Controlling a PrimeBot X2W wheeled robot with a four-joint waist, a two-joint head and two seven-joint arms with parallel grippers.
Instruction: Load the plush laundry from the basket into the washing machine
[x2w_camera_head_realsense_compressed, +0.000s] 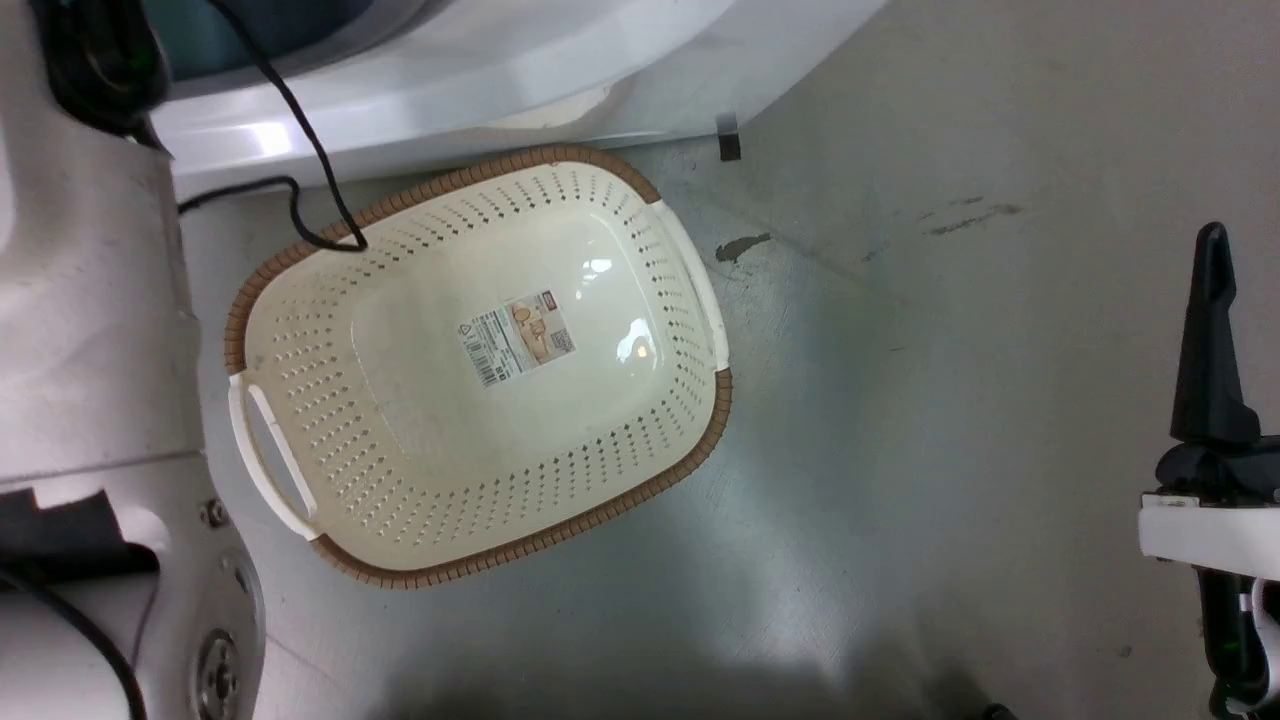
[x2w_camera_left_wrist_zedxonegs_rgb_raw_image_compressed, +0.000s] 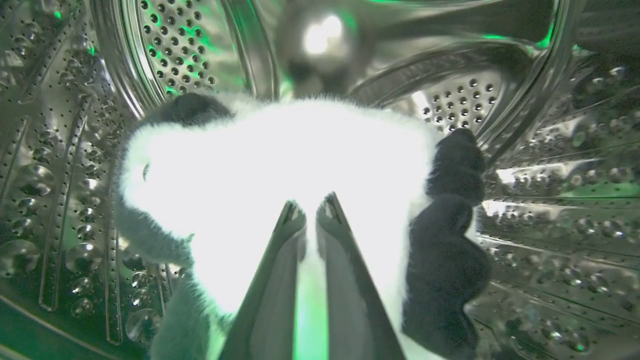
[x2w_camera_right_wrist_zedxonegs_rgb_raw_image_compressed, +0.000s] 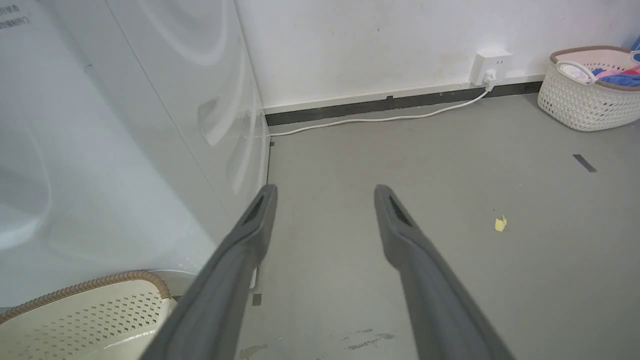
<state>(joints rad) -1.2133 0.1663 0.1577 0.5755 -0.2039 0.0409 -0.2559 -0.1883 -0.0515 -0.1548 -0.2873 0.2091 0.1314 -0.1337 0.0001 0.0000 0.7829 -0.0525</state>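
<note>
- The plush laundry (x2w_camera_left_wrist_zedxonegs_rgb_raw_image_compressed: 280, 175) is inside the washing machine (x2w_camera_left_wrist_zedxonegs_rgb_raw_image_compressed: 50, 175), hanging against the drum's back wall. Its white fur is blown out by glare, so I cannot make out a face or any seams.
- From the head, the washing machine (x2w_camera_head_realsense_compressed: 450, 90) is cut off at the top edge and I get no more than its curved white lower front. A pale robot casing (x2w_camera_head_realsense_compressed: 90, 300) blocks the side to the machine's left, and I cannot tell which part it is.
- My left gripper (x2w_camera_left_wrist_zedxonegs_rgb_raw_image_compressed: 311, 202) reaches deep into the drum. Its two fingers are nearly together, clenched on a pinch of the plush's fur.
- My right gripper (x2w_camera_right_wrist_zedxonegs_rgb_raw_image_compressed: 325, 192) hangs outside the machine, to the right of its front panel. It is released, with its tapered fingers (x2w_camera_head_realsense_compressed: 1210, 330) spread wide over bare floor (x2w_camera_right_wrist_zedxonegs_rgb_raw_image_compressed: 450, 275).
- The drum is shiny steel, dimpled and perforated, and tinted green by reflections.
- The plush is fluffy, with black patches at its upper left and down its right side.
- The basket (x2w_camera_head_realsense_compressed: 300, 330) sits just in front of the machine's base. It is oval cream plastic with perforated walls, a brown woven-look rim and white handles, and a label (x2w_camera_head_realsense_compressed: 517, 338) lies on its floor.
- A black cable (x2w_camera_head_realsense_compressed: 300, 120) loops out from the robot casing, across my view of the basket's rim.
- Well away from the machine, by the wall, stands a white woven basket (x2w_camera_right_wrist_zedxonegs_rgb_raw_image_compressed: 590, 95) of coloured cloth.
</note>
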